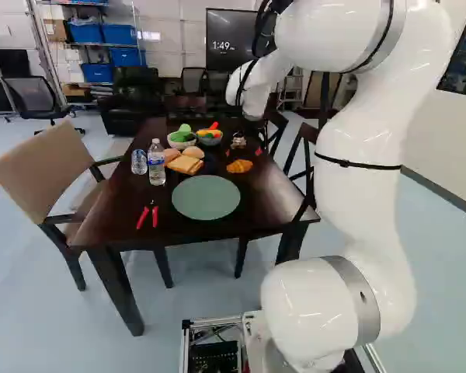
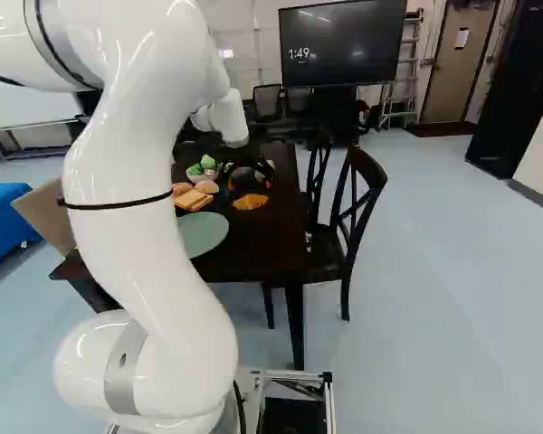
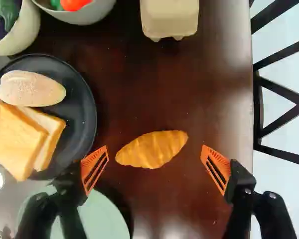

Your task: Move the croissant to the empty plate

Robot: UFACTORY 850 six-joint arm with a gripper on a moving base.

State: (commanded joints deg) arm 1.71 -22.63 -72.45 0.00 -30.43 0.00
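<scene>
In the left base view the gripper point(image 1: 242, 148) hangs over the table around the croissant point(image 1: 239, 166). The wrist view shows the gripper point(image 3: 155, 163) open, its orange pads wide apart. The croissant point(image 3: 152, 149) lies on the dark wood slightly ahead of and between the fingertips, touching neither pad. The empty green plate point(image 1: 206, 197) is on the table's near part; in the wrist view this plate point(image 3: 97, 219) shows partly behind one finger.
A dark plate point(image 3: 84, 114) with bread slices and rolls stands beside the croissant. Bowls of toy vegetables point(image 1: 181, 140), a bottle point(image 1: 157, 163), a glass and red-handled pliers point(image 1: 154, 215) are on the table point(image 1: 124, 210). An egg carton point(image 3: 169, 17) is farther ahead. Chairs flank the table.
</scene>
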